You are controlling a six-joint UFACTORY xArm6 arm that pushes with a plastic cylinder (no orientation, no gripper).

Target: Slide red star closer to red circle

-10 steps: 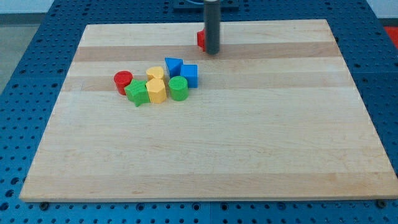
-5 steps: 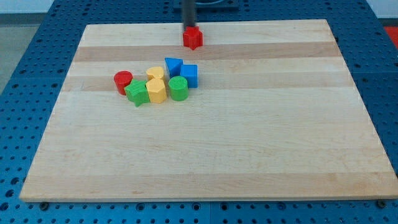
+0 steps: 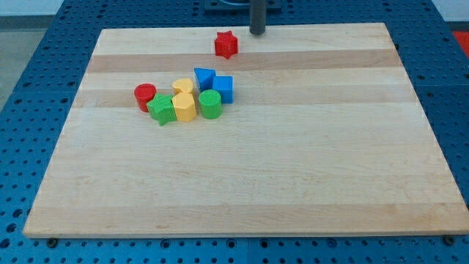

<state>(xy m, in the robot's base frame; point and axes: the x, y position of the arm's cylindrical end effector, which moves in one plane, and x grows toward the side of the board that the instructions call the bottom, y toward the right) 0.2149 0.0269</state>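
The near half of the wooden table (image 3: pixel 242 191) carries nothing, so the only things that matter sit in the far half.

Nearest is a tight cluster left of centre. The green star (image 3: pixel 160 109), a yellow hexagon (image 3: pixel 184 107) and a green cylinder (image 3: pixel 209 104) form its near row, packed side by side and touching or almost so. Just beyond them lie a second yellow block (image 3: pixel 183 87), whose shape I cannot make out, a blue triangular block (image 3: pixel 204 78) and a blue cube (image 3: pixel 223 89). The red circle (image 3: pixel 145 96) stands at the cluster's left end, just beside the green star, with open table on its left and far sides.

Farther back and to the right, well apart from the cluster, the red star (image 3: pixel 226 45) sits alone near the far edge. It needs to travel left and nearer to approach the red circle.

Farthest of all is my tip (image 3: pixel 257 33), at the far edge, to the right of the red star and slightly beyond it, not touching. That placement seems deliberate: a push from the far right side would send the star toward the near left, where the red circle waits. The blue triangular block lies close to that line, so the path should probably stay on the far side of the cluster.

There is no pincer on this arm, only the rod, so nothing is grasped.
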